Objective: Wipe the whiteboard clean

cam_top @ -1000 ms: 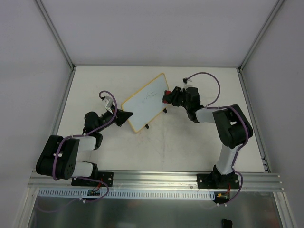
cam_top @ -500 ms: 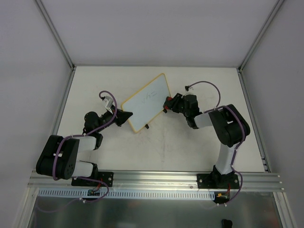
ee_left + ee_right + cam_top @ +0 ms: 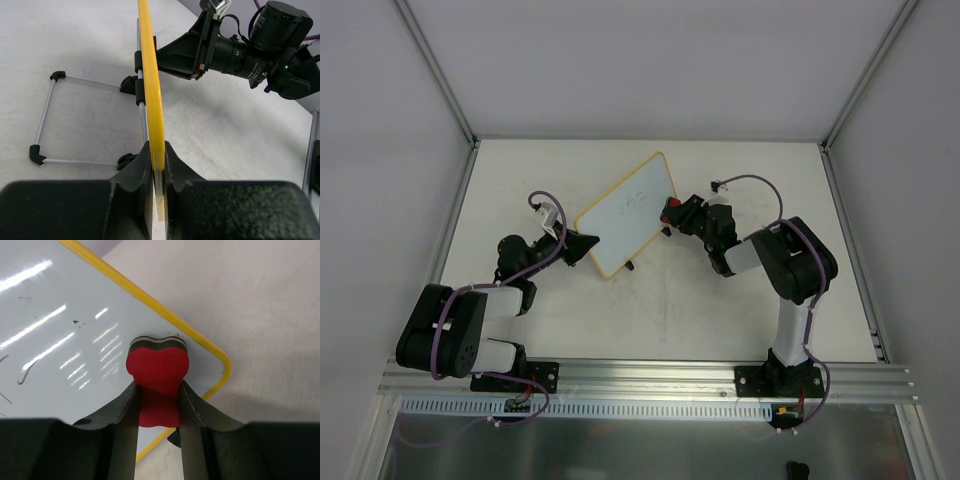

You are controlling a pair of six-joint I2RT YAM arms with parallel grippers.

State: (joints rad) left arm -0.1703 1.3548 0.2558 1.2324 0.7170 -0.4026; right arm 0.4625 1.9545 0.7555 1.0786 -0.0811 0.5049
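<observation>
R hand (image 3: 157,388) grips eraser (image 3: 157,365) — at whiteboard (image 3: 60,315).

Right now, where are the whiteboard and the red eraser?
whiteboard (image 3: 626,214), top external view, the middle of its white face.
red eraser (image 3: 157,367), right wrist view, its red front between the jaws.

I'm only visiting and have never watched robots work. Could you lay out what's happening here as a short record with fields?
Job: erasing the whiteboard
Board position: propped up on its wire stand on the table
Left fingers: shut on the whiteboard's yellow edge, steadying it
Right fingers: shut on a red eraser
Eraser position: at the board's face near a rounded corner; contact cannot be confirmed
Writing: dark marks show on the board
</observation>
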